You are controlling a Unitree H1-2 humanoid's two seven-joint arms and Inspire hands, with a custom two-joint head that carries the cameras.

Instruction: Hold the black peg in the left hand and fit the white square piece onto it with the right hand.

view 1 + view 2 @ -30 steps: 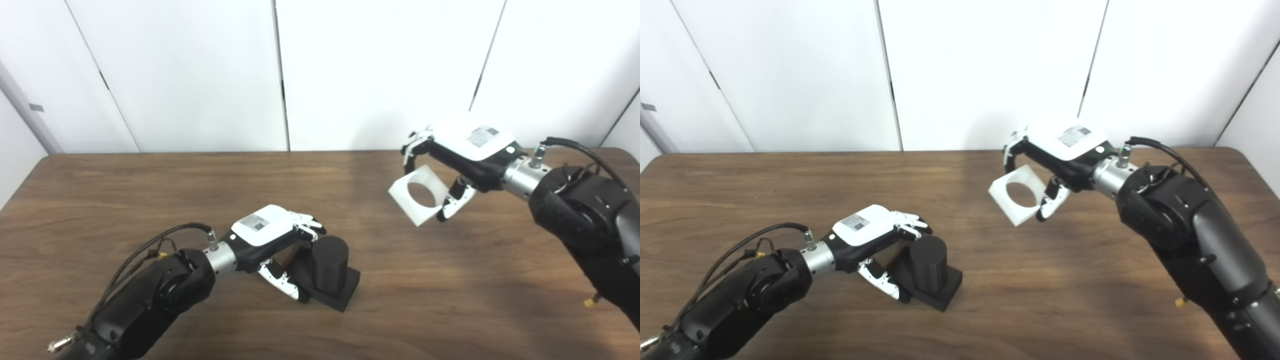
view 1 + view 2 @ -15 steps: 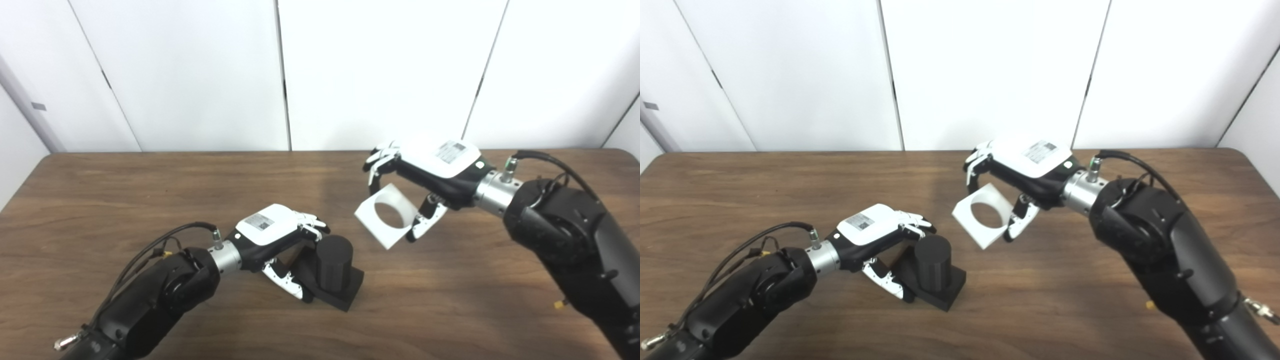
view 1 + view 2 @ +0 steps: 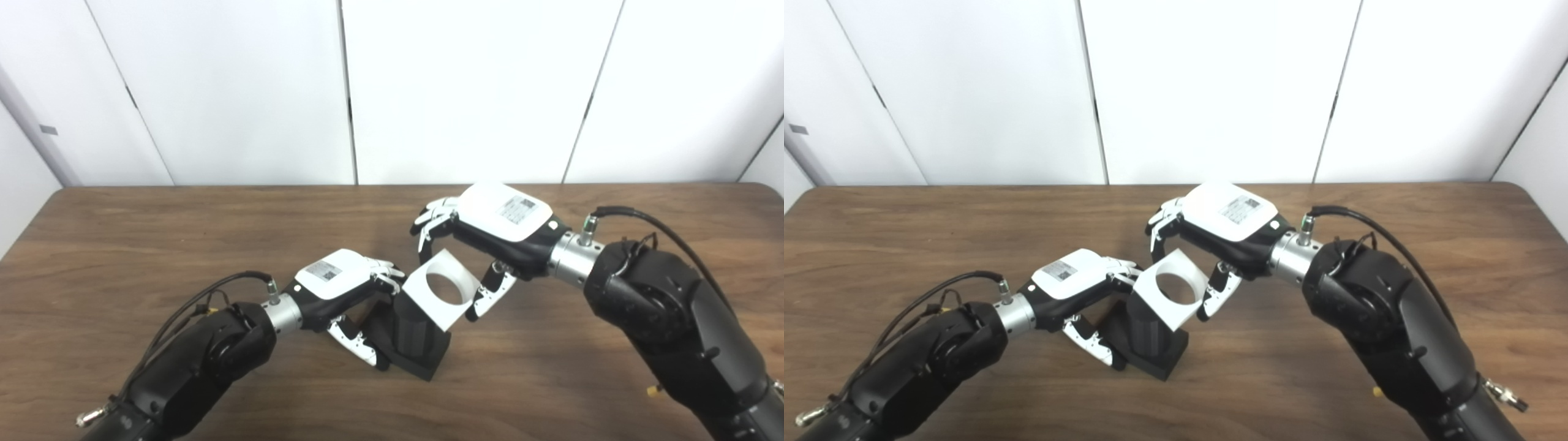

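Alignment step, by the look of it: left hand (image 3: 343,286) clamped on the black peg (image 3: 415,340), base on the wooden table (image 3: 184,233) between curled fingers and thumb. Right hand (image 3: 490,229) pinching the white square piece (image 3: 441,296) by its edges, tilted, just above the peg top near the left fingertips. Next, probably: level the piece, centre hole over peg, press down.
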